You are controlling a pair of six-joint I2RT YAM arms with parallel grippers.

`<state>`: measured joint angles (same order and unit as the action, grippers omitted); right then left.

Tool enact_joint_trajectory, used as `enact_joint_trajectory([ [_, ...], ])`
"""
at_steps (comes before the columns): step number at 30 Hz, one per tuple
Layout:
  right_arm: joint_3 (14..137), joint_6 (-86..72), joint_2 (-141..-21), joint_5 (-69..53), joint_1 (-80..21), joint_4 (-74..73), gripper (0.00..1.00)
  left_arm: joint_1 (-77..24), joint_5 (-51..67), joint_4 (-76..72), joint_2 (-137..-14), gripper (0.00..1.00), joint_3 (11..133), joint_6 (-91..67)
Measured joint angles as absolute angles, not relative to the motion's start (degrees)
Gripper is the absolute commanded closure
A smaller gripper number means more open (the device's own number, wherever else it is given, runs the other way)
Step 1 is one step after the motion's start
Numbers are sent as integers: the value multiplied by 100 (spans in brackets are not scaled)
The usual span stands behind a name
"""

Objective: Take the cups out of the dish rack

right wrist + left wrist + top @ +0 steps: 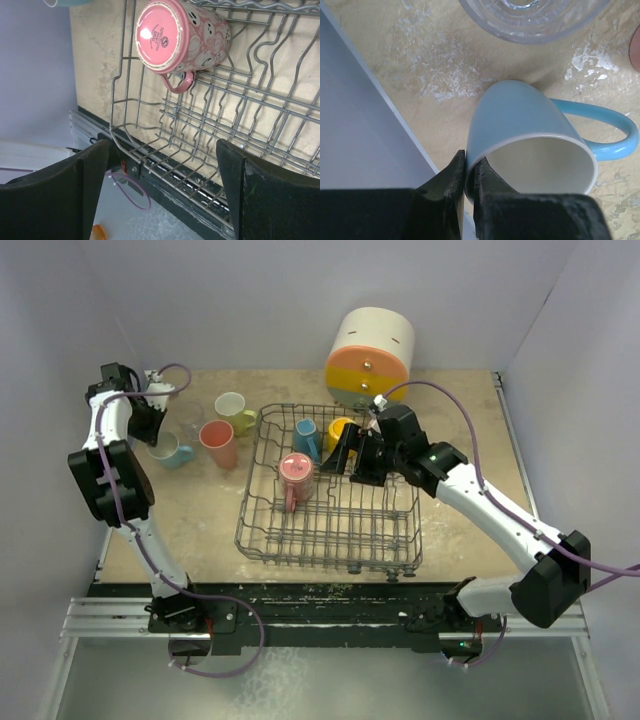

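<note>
The grey wire dish rack [262, 530] stands mid-table. In it are an upside-down pink cup [296, 475], a blue cup [306, 436] and a yellow cup [338, 427]. On the table to its left stand a lime-yellow cup [233, 410], a pink-red cup [218, 443], a clear glass [186, 418] and a light blue cup [174, 452]. My left gripper [469, 175] is shut on the light blue cup's [520, 120] rim, with the cup's base on the table. My right gripper [162, 170] is open and empty above the rack [260, 125], right of the pink cup [180, 37].
A big cream-orange-green cylinder [370, 350] stands behind the rack. White walls close in the left, back and right. The left wall [360, 125] is close beside the light blue cup. The clear glass [530, 17] stands just beyond it.
</note>
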<state>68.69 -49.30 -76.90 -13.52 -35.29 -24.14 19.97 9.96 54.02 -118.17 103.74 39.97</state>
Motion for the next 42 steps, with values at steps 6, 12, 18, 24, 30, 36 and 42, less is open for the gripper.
enact_joint_trajectory([
  [6, 7135, -4877, -7924, -735, -3870, -2659, 8, 1907, 1052, 5306, -11909, 56, 10462, 3905],
  [12, 7867, -4746, -8772, 386, -4707, -3026, 12, 1868, 1229, 5308, -11874, 24, 10477, 3817],
  [18, 8892, -4598, -9994, 1452, -5426, -3538, 17, 1868, 1522, 5476, -11515, 1, 10812, 3697],
  [24, 9655, -4521, -11161, 2137, -5826, -3841, 24, 1868, 1994, 5618, -10674, 1, 11113, 3599],
  [30, 9655, -4462, -11631, 2502, -5918, -4005, 36, 1868, 2488, 5918, -10195, 1, 11338, 3548],
  [36, 9692, -4390, -11736, 2775, -5935, -3885, 52, 1868, 2899, 6257, -10167, 1, 11268, 3529],
  [42, 9734, -4364, -11915, 2945, -5935, -3721, 57, 1868, 3122, 6451, -10165, 1, 11069, 3518],
])
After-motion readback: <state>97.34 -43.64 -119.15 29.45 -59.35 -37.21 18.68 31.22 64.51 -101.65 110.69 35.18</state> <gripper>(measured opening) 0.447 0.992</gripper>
